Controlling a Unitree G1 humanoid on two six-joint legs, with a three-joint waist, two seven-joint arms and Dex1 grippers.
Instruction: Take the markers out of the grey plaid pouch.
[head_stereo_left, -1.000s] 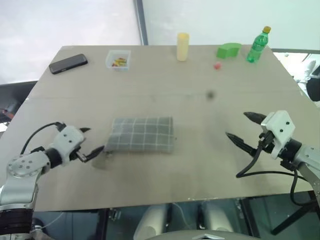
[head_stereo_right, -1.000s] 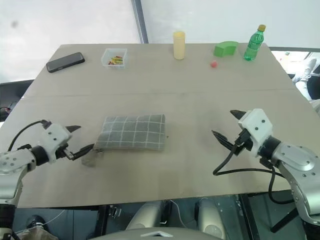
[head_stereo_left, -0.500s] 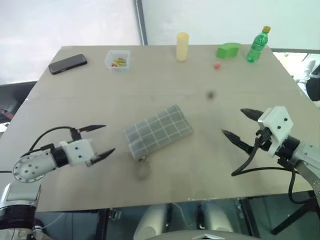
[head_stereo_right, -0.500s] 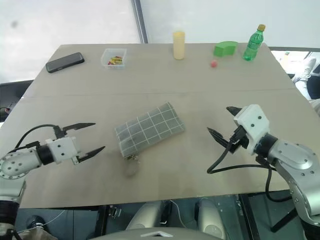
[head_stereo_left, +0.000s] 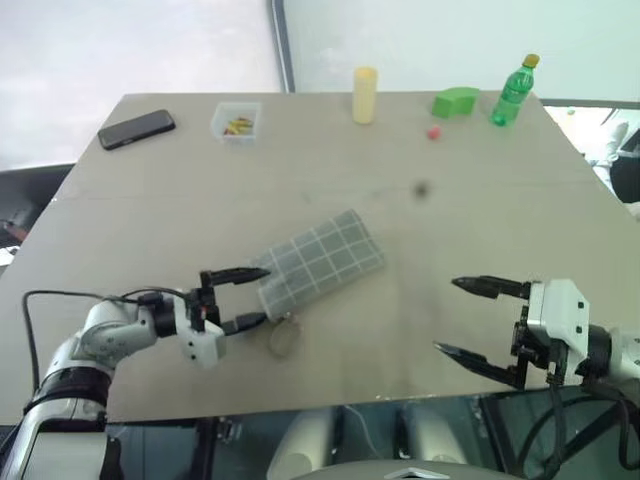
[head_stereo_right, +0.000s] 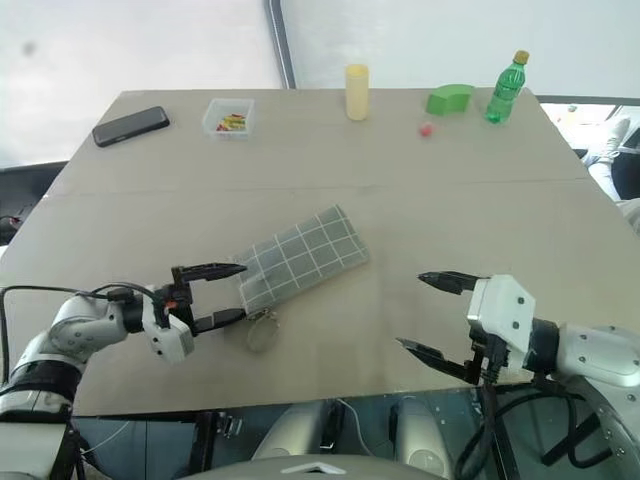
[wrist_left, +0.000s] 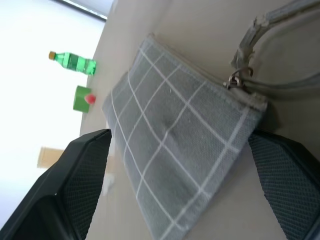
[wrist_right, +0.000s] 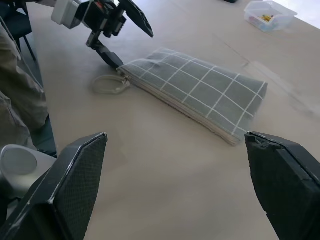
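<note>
The grey plaid pouch (head_stereo_left: 320, 262) lies flat and diagonal on the table's middle, and its cord loop (head_stereo_left: 283, 338) trails from its near left end. My left gripper (head_stereo_left: 262, 295) is open, one finger on each side of that end; in the left wrist view the pouch (wrist_left: 175, 145) lies between the fingers (wrist_left: 75, 185). Near the table's front right edge, my right gripper (head_stereo_left: 447, 316) is open and empty, well away from the pouch (wrist_right: 200, 95). The markers are hidden.
Along the far edge stand a black phone (head_stereo_left: 137, 127), a small clear box (head_stereo_left: 236, 120), a yellow cylinder (head_stereo_left: 366, 93), a green block (head_stereo_left: 456, 100), a red ball (head_stereo_left: 434, 131) and a green bottle (head_stereo_left: 514, 90).
The pouch swung from straight to diagonal and shifted right. My left gripper rolled and moved right to the pouch's near end. My right gripper drew back toward the front edge.
</note>
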